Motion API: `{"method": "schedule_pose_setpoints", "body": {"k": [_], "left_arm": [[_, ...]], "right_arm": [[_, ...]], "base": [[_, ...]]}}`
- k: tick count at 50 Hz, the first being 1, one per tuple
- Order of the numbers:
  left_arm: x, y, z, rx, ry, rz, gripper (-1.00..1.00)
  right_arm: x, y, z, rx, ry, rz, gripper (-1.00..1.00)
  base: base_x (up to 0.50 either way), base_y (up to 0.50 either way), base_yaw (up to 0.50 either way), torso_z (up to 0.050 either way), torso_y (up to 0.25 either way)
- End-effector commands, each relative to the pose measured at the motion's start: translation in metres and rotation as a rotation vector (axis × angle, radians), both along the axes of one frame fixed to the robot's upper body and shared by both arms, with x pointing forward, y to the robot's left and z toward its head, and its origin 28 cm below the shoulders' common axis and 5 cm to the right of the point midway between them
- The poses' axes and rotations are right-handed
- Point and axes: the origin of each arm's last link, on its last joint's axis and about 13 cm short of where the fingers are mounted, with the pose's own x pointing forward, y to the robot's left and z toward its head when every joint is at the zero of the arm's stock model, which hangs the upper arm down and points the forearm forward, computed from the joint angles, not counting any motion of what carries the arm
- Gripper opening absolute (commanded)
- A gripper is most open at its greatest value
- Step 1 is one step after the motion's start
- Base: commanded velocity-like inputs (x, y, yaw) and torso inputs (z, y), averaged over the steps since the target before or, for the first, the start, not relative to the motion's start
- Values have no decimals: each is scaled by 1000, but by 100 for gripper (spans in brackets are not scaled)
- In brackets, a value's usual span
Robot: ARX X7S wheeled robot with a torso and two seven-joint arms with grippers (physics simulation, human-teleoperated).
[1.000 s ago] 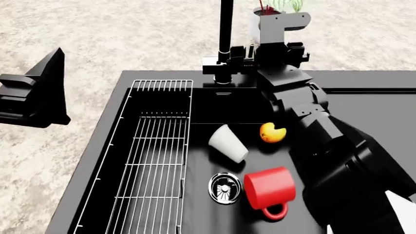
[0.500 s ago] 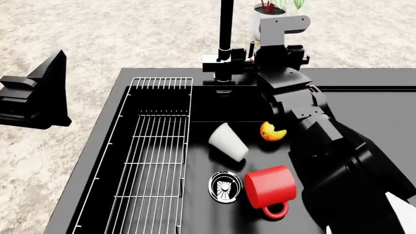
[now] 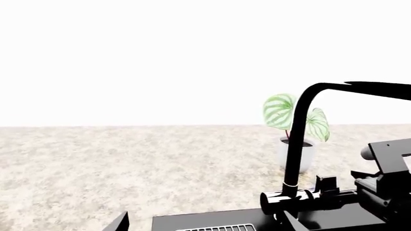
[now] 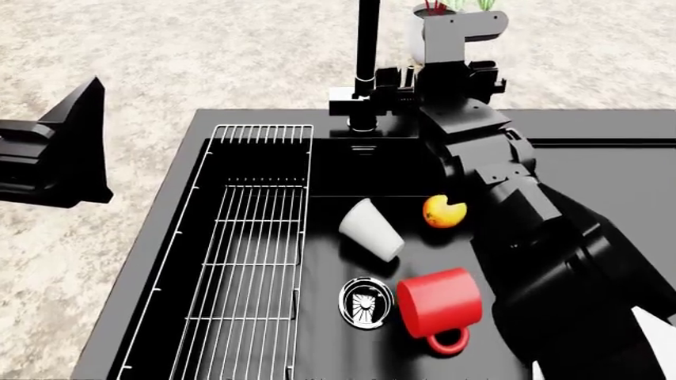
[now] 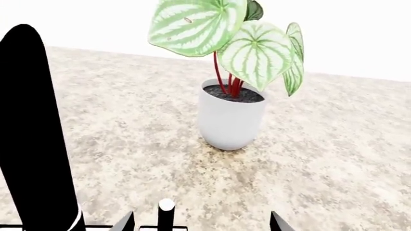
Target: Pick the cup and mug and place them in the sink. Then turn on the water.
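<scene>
- The right gripper (image 4: 407, 81) is being held at the faucet's chrome base block, at the back rim of the sink (image 4: 169, 237). In the right wrist view two dark fingertips (image 5: 126, 222) are seen spread to either side of the small upright lever (image 5: 166, 211), without closing on it; the jaws are being read as apart.
- Compared with half a second and a second earlier, the wrist is being carried slightly further back and up in the head view, toward the faucet (image 4: 366, 47) base. This is being judged as the approach to the lever for the water step.
- The right arm is being stretched forward over the basin's right side, forearm rising from the lower right of the head view, wrist levelled at the faucet base.
- The cup (image 4: 370, 230) is lying tipped on the basin floor, just beside the mug (image 4: 436, 302), which is lying on its side near the round drain (image 4: 366, 303). Both are unchanged from the earlier frames; placement is being judged complete.
- A small orange-yellow object (image 4: 444, 212) is resting on the basin floor near the forearm.
- The left gripper (image 4: 53, 154) is being held well apart, outside the sink's left edge; its finger state cannot be told.
- A potted plant (image 5: 231, 72) is standing behind the faucet.
</scene>
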Motion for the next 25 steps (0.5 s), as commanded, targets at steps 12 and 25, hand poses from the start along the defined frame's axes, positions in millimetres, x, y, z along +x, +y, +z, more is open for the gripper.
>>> {"method": "schedule_pose_setpoints", "body": {"k": [12, 25], "left_arm": [[1, 0, -3, -7, 8, 4, 100], [0, 0, -3, -7, 8, -1, 100]], "right_arm": [[0, 0, -4, 0, 10, -1, 100], [1, -16, 1, 47, 9, -64, 100]], "base": [[0, 0, 0, 0, -83], [0, 0, 0, 0, 0]]}}
